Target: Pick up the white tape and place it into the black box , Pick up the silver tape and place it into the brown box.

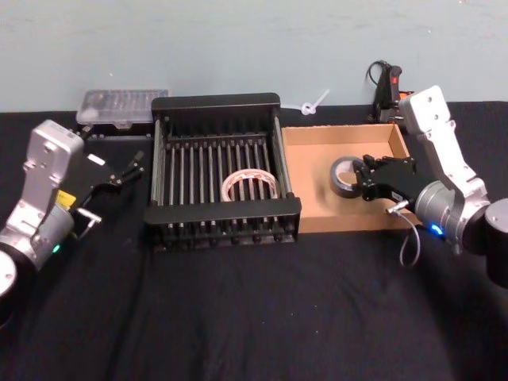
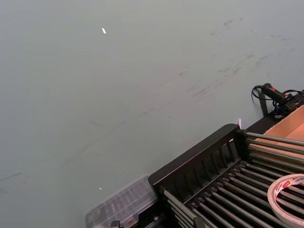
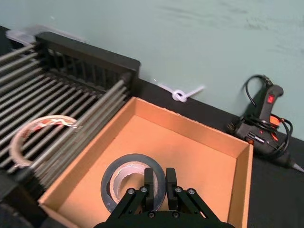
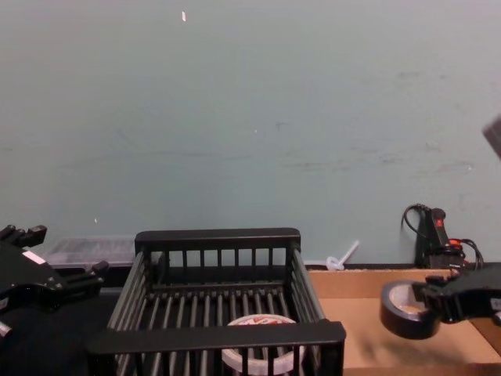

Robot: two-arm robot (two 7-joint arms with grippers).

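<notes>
Right claw (image 1: pixel 367 176) clamped on silver tape (image 1: pixel 344 176) above brown box (image 1: pixel 317 208); left claw (image 1: pixel 127 171) apart.

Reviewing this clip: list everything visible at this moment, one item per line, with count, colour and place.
white tape: one, white with red markings, flat on the barred floor of the black box.
black box: one, black slatted crate, mid-table.
silver tape: one, dark grey, over the brown box, pinched at its rim by the right gripper.
brown box: one, brown cardboard tray, touching the crate on the robot's right.
clear plastic case: one, transparent, behind the crate's left corner.
glue gun: one, black with red switch, behind the tray.
white tie: one, white, knotted, by the wall.
left gripper: one, black, open, beside the crate.
right gripper: one, black, shut on the tape.
</notes>
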